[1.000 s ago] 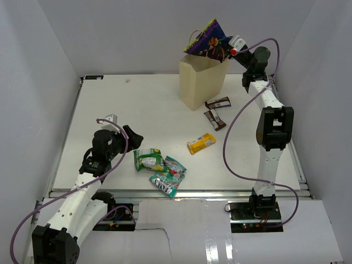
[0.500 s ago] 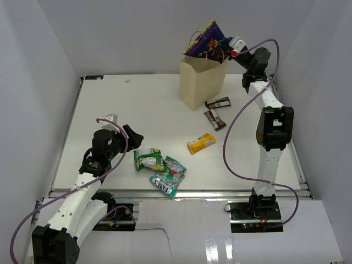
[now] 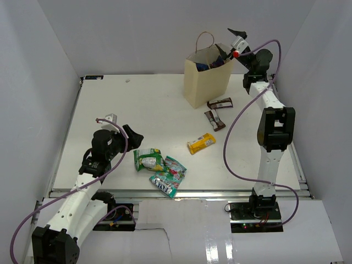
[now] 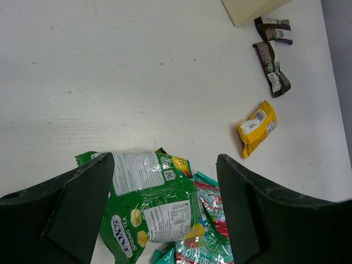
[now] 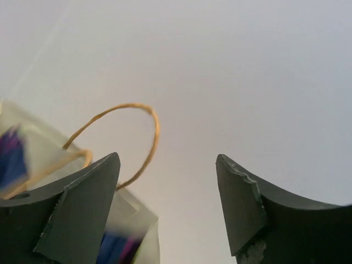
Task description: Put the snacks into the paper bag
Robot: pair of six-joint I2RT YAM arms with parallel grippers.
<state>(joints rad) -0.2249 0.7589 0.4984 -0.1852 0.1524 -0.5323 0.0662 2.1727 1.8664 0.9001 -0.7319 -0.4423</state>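
The paper bag (image 3: 204,82) stands upright at the back of the table, and a purple candy bag (image 3: 209,65) shows inside its mouth. My right gripper (image 3: 227,42) hangs open and empty just above the bag's right rim; in the right wrist view (image 5: 166,165) a tan handle (image 5: 137,125) and the blurred purple packet (image 5: 116,247) show. My left gripper (image 3: 131,135) is open over a green pouch (image 4: 147,192) that overlaps a teal pouch (image 4: 212,223), touching neither. A yellow bar (image 3: 201,143) and two dark brown bars (image 3: 220,103) (image 3: 215,120) lie on the table.
White walls enclose the table on three sides. The dark bars lie right beside the bag's near right corner (image 4: 250,8). The right arm's purple cable (image 3: 234,124) loops out over the table's right side.
My right gripper has opened and the purple candy bag has dropped from above the rim down into the paper bag. The bag shifted slightly right. The left arm has not moved.
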